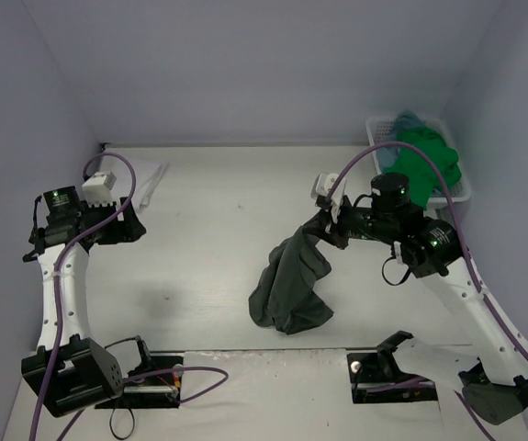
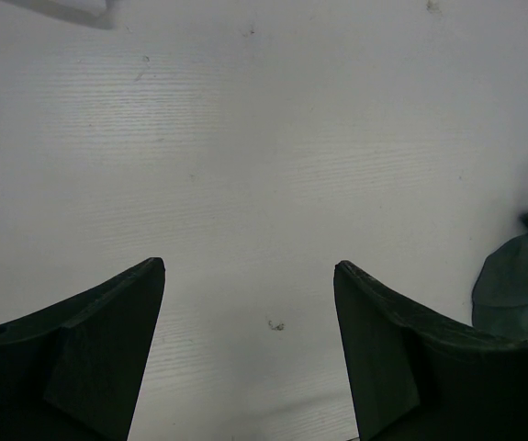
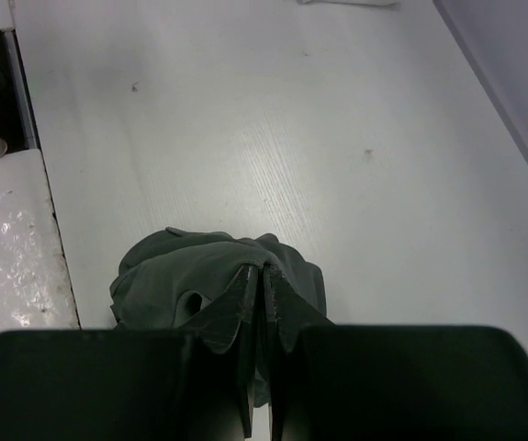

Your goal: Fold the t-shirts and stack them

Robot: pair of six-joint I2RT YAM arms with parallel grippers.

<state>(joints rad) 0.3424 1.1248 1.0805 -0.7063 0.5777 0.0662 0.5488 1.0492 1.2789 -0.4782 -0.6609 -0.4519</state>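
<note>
Currently, the dark grey t-shirt [image 1: 291, 280] hangs bunched from the right jaws, which are clenched on its upper edge. From there it drapes down and to the left, and its lower folds rest in a heap on the table [image 1: 218, 202], a little right of centre and toward the near edge. The right wrist view shows the two jaws pressed together with the grey cloth [image 3: 181, 271] gathered beneath and around them. The right arm [image 1: 429, 243] reaches in from the near right corner, its wrist raised above the table. The white lattice basket [image 1: 374, 124] sits well apart at the far right corner. It holds the bright green t-shirt [image 1: 420, 161], crumpled and spilling over the near rim, with the teal-blue t-shirt [image 1: 409, 119] showing just behind it. Across the table, the left arm [image 1: 61, 276] stands on the left side with its jaws released, spread wide over bare table and holding nothing. An edge of the grey shirt [image 2: 521, 285] shows at the right border of the left wrist view. A flat white cloth [image 1: 149, 179] lies near the far left, just beyond the left jaws; against the pale table I cannot tell its shape.
</note>
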